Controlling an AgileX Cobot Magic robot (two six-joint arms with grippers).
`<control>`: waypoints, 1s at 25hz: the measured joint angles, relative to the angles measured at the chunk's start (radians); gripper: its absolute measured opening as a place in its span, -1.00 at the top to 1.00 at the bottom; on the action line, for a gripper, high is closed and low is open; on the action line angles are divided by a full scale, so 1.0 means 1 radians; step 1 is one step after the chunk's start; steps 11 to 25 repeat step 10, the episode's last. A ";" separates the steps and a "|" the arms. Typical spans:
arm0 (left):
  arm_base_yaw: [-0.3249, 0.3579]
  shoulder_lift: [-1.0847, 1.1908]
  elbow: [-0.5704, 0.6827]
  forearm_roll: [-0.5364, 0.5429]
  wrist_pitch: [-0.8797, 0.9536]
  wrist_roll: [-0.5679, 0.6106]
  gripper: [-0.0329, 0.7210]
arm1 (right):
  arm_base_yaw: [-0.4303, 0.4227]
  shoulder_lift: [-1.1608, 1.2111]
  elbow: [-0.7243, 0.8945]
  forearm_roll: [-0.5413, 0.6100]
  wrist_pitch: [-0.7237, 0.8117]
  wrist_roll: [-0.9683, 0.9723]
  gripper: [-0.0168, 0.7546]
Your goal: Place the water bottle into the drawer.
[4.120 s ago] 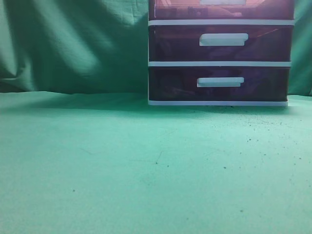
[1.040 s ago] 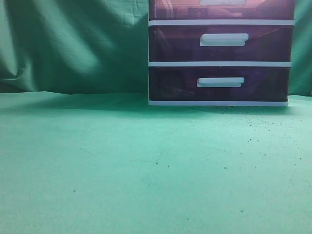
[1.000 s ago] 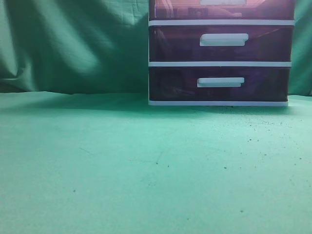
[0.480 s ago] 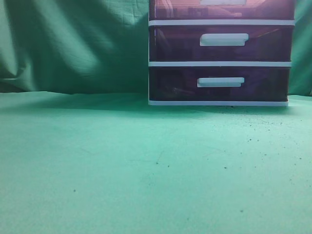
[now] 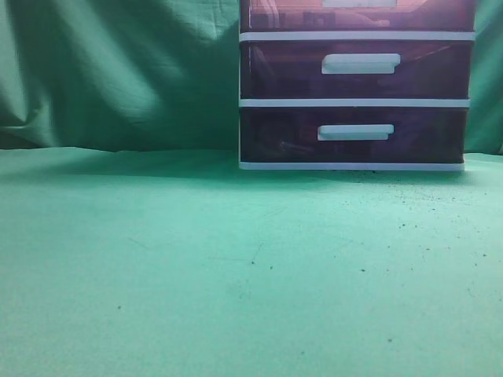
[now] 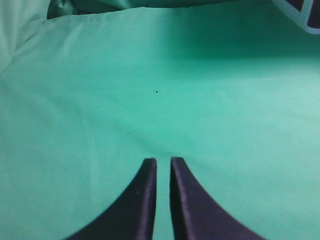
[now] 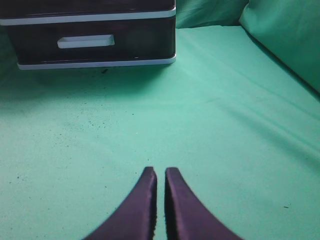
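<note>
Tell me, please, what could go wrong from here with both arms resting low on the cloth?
1. No bottle shows in any view, so it cannot be confirmed inside the top drawer.
2. The top drawer is cut off by the exterior view's upper edge; whether it is fully shut cannot be judged.
3. The left pincer and right pincer sit nearly closed, low over the green cloth, and might snag it when moving.

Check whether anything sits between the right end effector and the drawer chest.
Nothing visible does. In the right wrist view only bare green cloth lies between the right end effector, its jaws nearly together, and the chest's lowest drawer. The water bottle is not clearly visible in any view.
</note>
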 joint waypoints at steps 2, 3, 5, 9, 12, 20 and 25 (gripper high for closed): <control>0.000 0.000 0.000 0.000 0.000 0.005 0.76 | 0.000 0.000 0.000 0.000 0.000 0.000 0.83; 0.000 0.000 0.000 0.000 0.000 0.004 0.76 | 0.000 0.000 0.000 0.000 0.000 0.000 0.83; 0.000 0.000 0.000 0.000 0.000 0.007 0.76 | 0.000 0.000 0.000 0.000 0.000 0.000 0.83; 0.000 0.000 0.000 0.000 0.000 0.007 0.76 | 0.000 0.000 0.000 0.000 0.000 0.000 0.83; 0.000 0.000 0.000 0.000 0.000 0.007 0.76 | 0.000 0.000 0.000 0.000 0.000 0.000 0.83; 0.000 0.000 0.000 0.000 0.000 0.007 0.76 | 0.000 0.000 0.000 0.000 0.000 0.000 0.83; 0.000 0.000 0.000 0.000 0.000 0.007 0.76 | 0.000 0.000 0.000 0.000 0.000 0.000 0.83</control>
